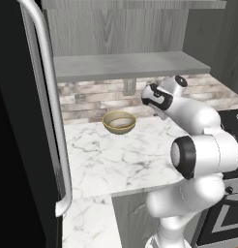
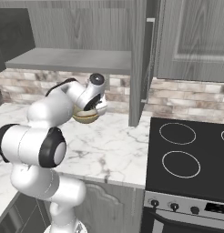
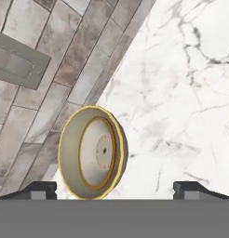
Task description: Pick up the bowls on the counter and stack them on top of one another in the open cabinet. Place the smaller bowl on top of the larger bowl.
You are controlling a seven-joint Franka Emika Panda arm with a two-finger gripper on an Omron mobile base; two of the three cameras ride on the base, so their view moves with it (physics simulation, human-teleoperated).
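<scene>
I see my claw (image 3: 114,188) spread wide and holding nothing, its fingertips (image 3: 42,188) standing far apart at the bottom of the hand view. Between them sits a bowl (image 3: 93,152) with a golden rim and pale inside, resting on the white marble tabletop (image 3: 181,93) close to the brick backsplash (image 3: 56,60). From the left base view, the bowl (image 1: 119,122) sits below the open cabinet's grey shelf (image 1: 126,65).

Two base views flanking the arm, sharing the counter (image 1: 116,160), hand view close above it
</scene>
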